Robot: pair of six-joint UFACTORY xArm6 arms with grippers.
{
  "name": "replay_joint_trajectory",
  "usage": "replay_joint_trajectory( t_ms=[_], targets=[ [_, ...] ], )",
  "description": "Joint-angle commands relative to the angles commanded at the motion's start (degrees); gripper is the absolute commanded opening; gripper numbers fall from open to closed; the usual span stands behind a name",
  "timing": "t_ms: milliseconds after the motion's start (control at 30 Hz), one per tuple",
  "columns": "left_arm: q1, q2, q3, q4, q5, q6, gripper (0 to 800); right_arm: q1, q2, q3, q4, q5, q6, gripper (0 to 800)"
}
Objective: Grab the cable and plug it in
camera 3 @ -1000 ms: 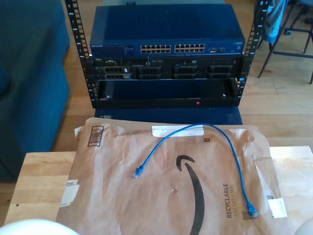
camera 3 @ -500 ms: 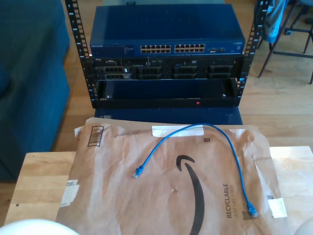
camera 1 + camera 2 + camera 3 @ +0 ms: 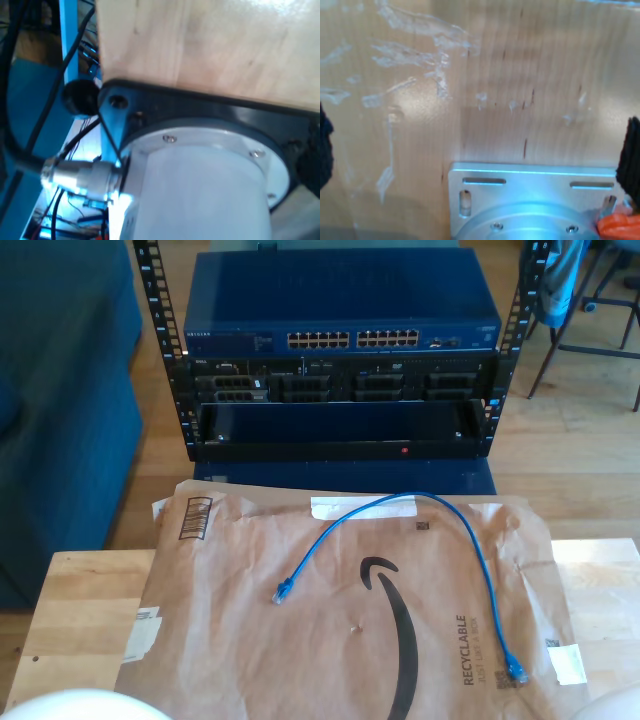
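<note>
Cable (image 3: pixel 516 674), thin and bright blue, lies in an arch on a brown paper mailer (image 3: pixel 340 640) spread over the wooden table (image 3: pixel 85 610) in the exterior view. One clip plug (image 3: pixel 283 591) rests toward the exterior view's left, near the mailer's middle; the other plug (image 3: pixel 516 672) lies near the mailer's lower corner on the exterior view's right. Beyond the table stands a rack (image 3: pixel 340 390) with a blue network switch (image 3: pixel 340 315) on top, its row of ports facing the camera.

The first wrist view looks at a white arm base (image 3: pixel 200 190) on a dark mounting plate (image 3: pixel 165 107) beside pale wood, with a metal connector (image 3: pixel 82 175) plugged in. My first tool is released.

The second wrist view looks down on scuffed wood (image 3: pixel 470 75) and a silver bracket (image 3: pixel 530 190). Dark shapes sit at both edges of the picture, the spread fingers of my second tool, which is released.
</note>
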Motion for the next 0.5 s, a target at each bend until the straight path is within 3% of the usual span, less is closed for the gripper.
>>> replay_joint_trajectory(
  t_ms=[133, 500],
  targets=[
    [-4.0, -0.1, -5.5, -0.1, 5.5, -2.4, 800, 0.2, 0.1, -4.8, 0.4, 4.4, 1.3, 796],
    [-18.8, 0.1, -13.5, -3.5, 10.3, -12.6, 800, 14.1, 6.2, -18.5, 0.6, 11.0, 15.3, 796]
  ],
)
